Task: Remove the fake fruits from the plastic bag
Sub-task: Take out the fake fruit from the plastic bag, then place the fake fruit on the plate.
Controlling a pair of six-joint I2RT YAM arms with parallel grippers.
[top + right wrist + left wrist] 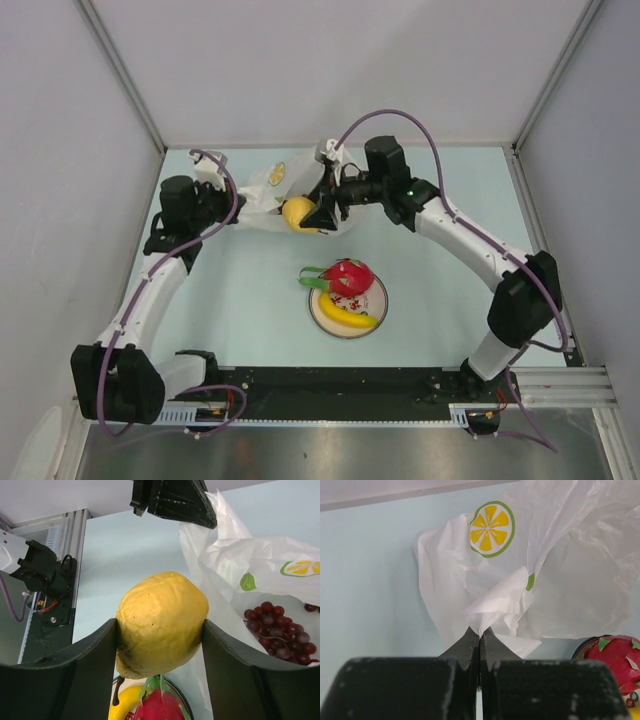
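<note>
The plastic bag (570,580) looks thin, crinkly, translucent; lemon (160,625) matt and dimpled; grapes (280,632) glossy; table (240,290) smooth, matt

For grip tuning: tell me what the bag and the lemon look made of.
The bag looks like thin translucent white plastic film: crinkled, creased, faintly glossy. The lemon seems hard plastic or foam, matte yellow with dimpled, scuffed skin; its look leaves that open.

Text: we read none | plastic bag (570,580): yellow citrus-slice emblem (492,528), green-rimmed, wordless | plate (375,312): red marks too small for us to read
</note>
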